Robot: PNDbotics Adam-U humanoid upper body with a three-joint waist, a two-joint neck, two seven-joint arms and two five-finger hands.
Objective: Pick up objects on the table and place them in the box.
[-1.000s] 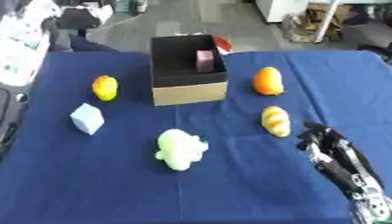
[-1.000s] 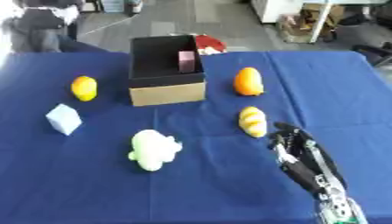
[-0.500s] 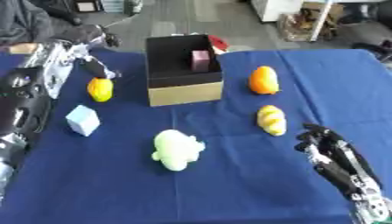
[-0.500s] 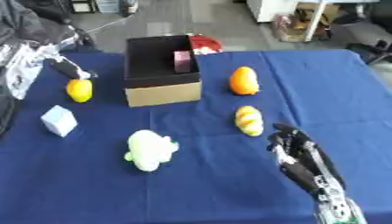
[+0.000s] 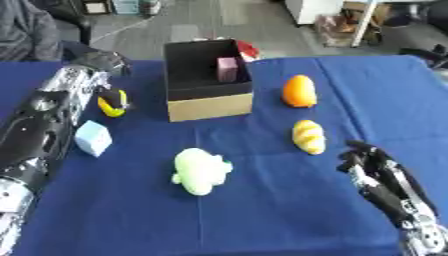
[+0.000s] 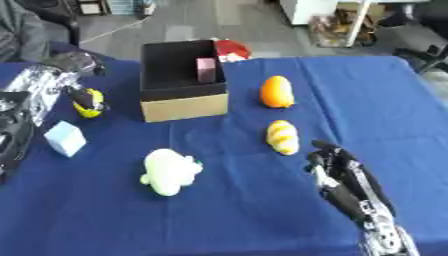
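Observation:
An open box (image 5: 210, 102), black inside with cardboard walls, stands at the table's far middle with a pink block (image 5: 227, 69) in it. My left arm reaches in along the left side. Its hand (image 5: 98, 64) is at a yellow fruit (image 5: 112, 104) left of the box, with a dark finger curled over the fruit, which sits on the cloth. A light blue cube (image 5: 93, 138), a pale green soft toy (image 5: 201, 171), an orange fruit (image 5: 299, 91) and a striped yellow bread-like piece (image 5: 308, 136) lie on the blue table. My right hand (image 5: 381, 172) rests open at the lower right, fingers up.
A red thing (image 5: 248, 50) lies just behind the box. The blue cloth (image 5: 262, 210) runs to the near edge. Chairs and a seated person show beyond the far edge at the upper left.
My left arm has swung in from the left, and its hand has come down onto the yellow fruit. The right hand has stayed put. The view has shifted slightly.

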